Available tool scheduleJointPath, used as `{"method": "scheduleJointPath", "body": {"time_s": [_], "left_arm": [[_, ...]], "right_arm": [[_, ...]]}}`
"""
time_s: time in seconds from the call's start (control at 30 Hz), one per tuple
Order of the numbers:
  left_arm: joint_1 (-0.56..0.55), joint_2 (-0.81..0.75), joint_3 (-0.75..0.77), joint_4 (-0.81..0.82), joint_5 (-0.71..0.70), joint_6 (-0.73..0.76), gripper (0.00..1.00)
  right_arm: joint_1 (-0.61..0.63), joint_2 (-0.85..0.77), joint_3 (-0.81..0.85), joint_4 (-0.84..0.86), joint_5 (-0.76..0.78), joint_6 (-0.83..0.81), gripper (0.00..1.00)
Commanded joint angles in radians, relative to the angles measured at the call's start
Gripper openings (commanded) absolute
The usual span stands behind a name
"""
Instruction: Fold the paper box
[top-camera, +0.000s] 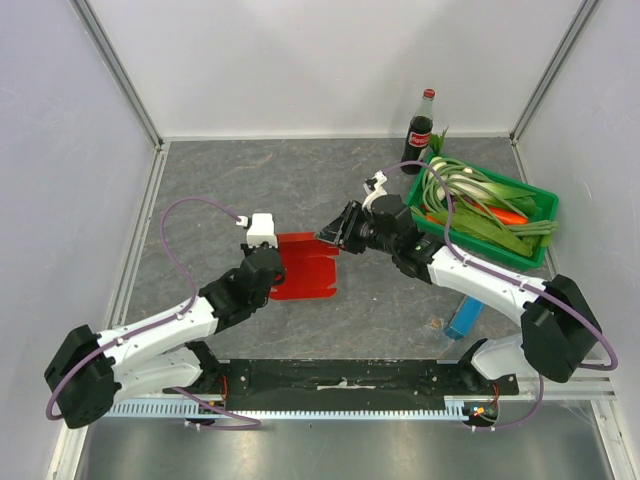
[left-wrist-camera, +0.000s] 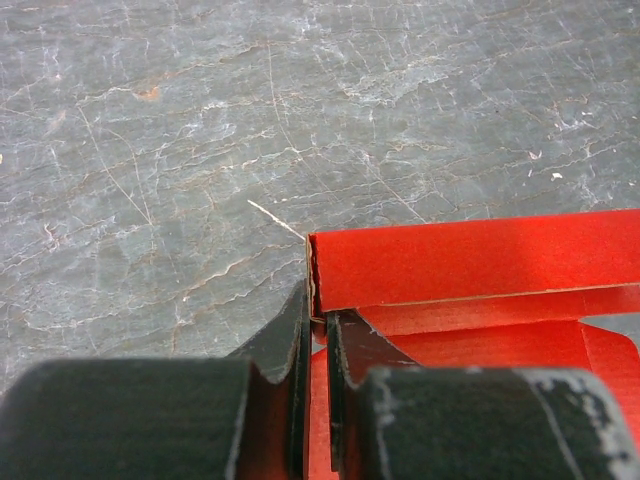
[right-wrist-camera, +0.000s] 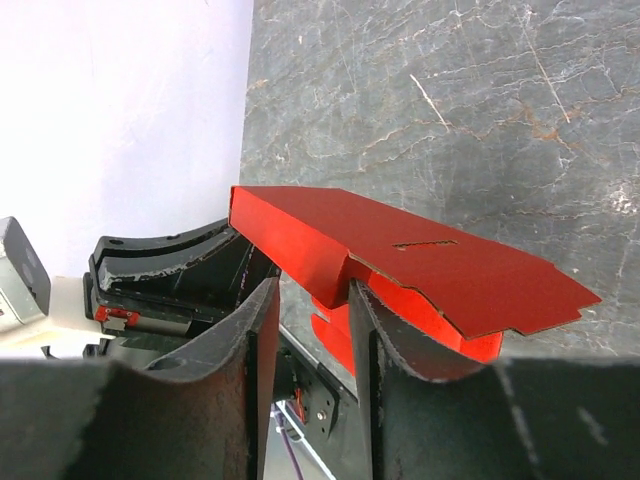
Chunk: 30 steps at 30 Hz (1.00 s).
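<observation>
Item, step in hand: raising the walls of the paper box (top-camera: 308, 268), judged early in the fold. The red sheet is mostly flat at the middle of the top view, with one long panel creased up and its notched tabs held clear of the table (top-camera: 220, 180). Item, next move: judged to call for you to bend the raised panel over along its crease while the opposite edge is pinned, with light force, since the card is thin and buckles easily. Item, arms, from the bottom edge of the top view upward: both bases sit low in frame. The left arm slants up from the lower left and the right arm from the lower right, past a blue box (top-camera: 462, 320) lying beside its forearm. Item, left gripper (left-wrist-camera: 318, 335): raised and level at the sheet's left edge, jaws clenched on the thin corner of the upright panel. Item, right gripper (right-wrist-camera: 312, 300): at the sheet's upper right corner, jaws parted astride a folded edge with a slotted flap above them. You cannot tell whether they press on the card. Item, far right of the top view: a green crate (top-camera: 485, 245) of leafy stalks, and a dark bottle (top-camera: 419, 135) behind it.
</observation>
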Motion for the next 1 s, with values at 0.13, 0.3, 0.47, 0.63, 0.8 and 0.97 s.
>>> {"method": "scheduleJointPath", "body": {"time_s": [0.13, 0.3, 0.47, 0.63, 0.8, 0.97], "left_arm": [[-0.006, -0.037, -0.007, 0.040, 0.005, -0.036, 0.02], [-0.005, -0.052, -0.013, 0.040, 0.002, -0.042, 0.02], [-0.005, -0.078, -0.033, 0.040, 0.004, -0.090, 0.02], [-0.005, -0.106, -0.056, 0.046, 0.016, -0.157, 0.02], [-0.005, -0.110, -0.056, 0.049, 0.025, -0.170, 0.02], [-0.006, -0.112, -0.047, 0.028, 0.010, -0.177, 0.02]], "right_arm": [[-0.002, 0.009, -0.077, 0.233, -0.022, 0.168, 0.31], [-0.008, 0.023, -0.152, 0.415, -0.039, 0.252, 0.07], [-0.015, 0.026, -0.246, 0.764, -0.037, 0.359, 0.00], [-0.020, 0.018, -0.315, 0.917, 0.000, 0.404, 0.00], [-0.026, 0.003, -0.300, 0.844, 0.007, 0.389, 0.00], [-0.029, -0.035, -0.242, 0.543, -0.014, 0.273, 0.41]]}}
